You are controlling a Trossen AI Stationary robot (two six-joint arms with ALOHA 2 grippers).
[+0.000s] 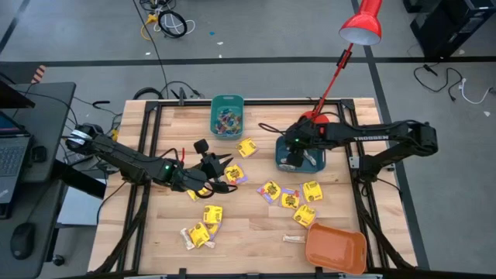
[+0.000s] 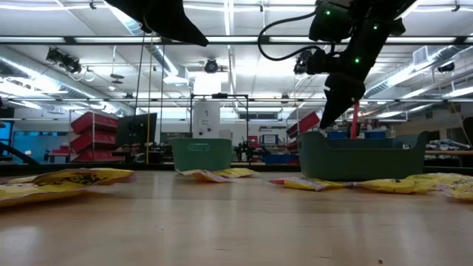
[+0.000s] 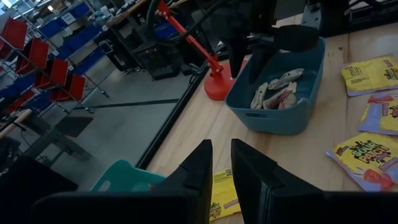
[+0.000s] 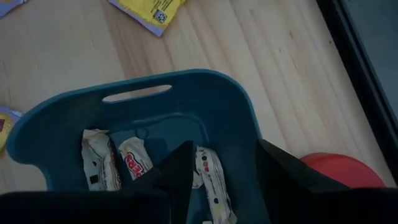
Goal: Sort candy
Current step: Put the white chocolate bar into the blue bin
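Yellow candy packets point(image 1: 271, 190) lie scattered flat on the wooden table, and one pale stick piece point(image 1: 294, 239) lies by the orange bin. The dark blue bin point(image 1: 310, 159) holds pale stick candies point(image 4: 99, 162). My right gripper point(image 4: 227, 165) hangs open just above that bin's inside, pointing steeply down, with nothing between its fingers; one stick point(image 4: 208, 180) lies below them. My left gripper point(image 3: 222, 163) hovers above the table left of centre, pointing about level toward the blue bin. Its fingers stand a narrow gap apart with nothing in it, above a yellow packet point(image 3: 222, 193).
A green bin point(image 1: 227, 115) with tiny coloured pieces stands at the far edge. An orange bin point(image 1: 335, 246) sits at the near right corner. A red desk lamp point(image 1: 361, 23) rises from its base behind the blue bin. Bare wood shows along the near middle.
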